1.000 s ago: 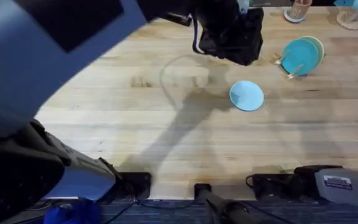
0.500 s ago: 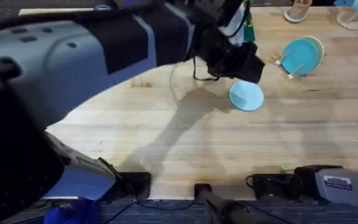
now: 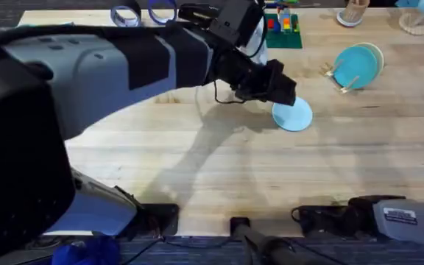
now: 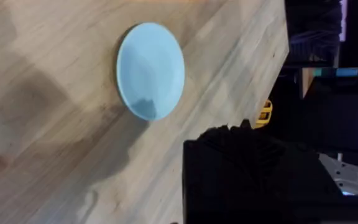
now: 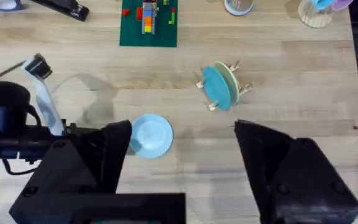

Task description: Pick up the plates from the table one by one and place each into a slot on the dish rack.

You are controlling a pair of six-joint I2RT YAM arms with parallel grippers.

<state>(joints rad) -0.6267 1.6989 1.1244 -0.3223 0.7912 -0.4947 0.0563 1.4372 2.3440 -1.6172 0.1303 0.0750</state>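
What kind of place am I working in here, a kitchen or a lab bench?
Most likely a lab or workshop bench, not a kitchen: a bare plank table, a green building-block baseplate with toy bricks, tape rolls at the far edge, and a small dish rack holding plates.

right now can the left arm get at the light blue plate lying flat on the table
Probably yes. The left pincer hangs right at the edge of the light blue plate, which lies flat on bare table, well apart from the dish rack.
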